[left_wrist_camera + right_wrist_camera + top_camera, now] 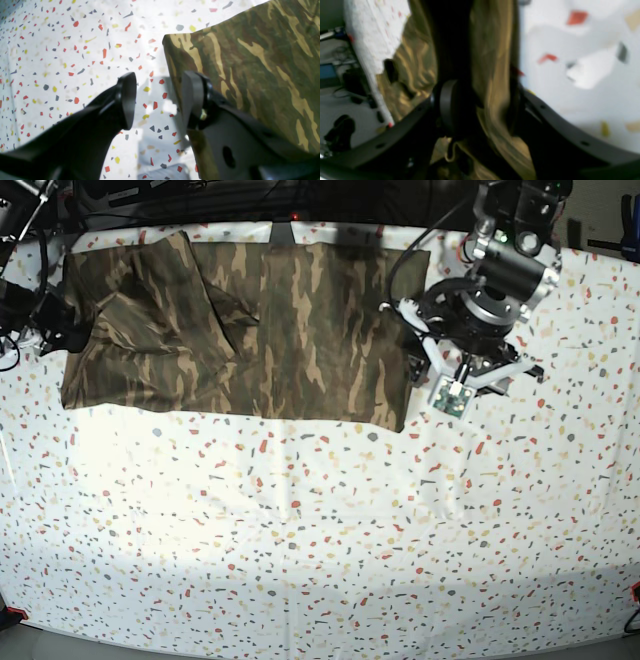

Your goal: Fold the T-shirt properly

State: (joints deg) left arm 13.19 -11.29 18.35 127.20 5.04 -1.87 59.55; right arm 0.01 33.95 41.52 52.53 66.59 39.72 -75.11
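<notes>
Camouflage T-shirt [240, 330], spread flat, one side folded inward.

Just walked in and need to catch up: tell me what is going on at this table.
A two-armed robot is folding a camouflage T-shirt spread along the far side of a speckled table. The left claw hangs open at the shirt's edge with nothing between its fingers. The right claw has camouflage cloth between its fingers at the shirt's other end, though that view is blurred.

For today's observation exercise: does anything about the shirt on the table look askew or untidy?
Yes. The T-shirt lies mostly flat, but its end on the base view's left is bunched into diagonal creases, with a sleeve flap folded over unevenly.
</notes>
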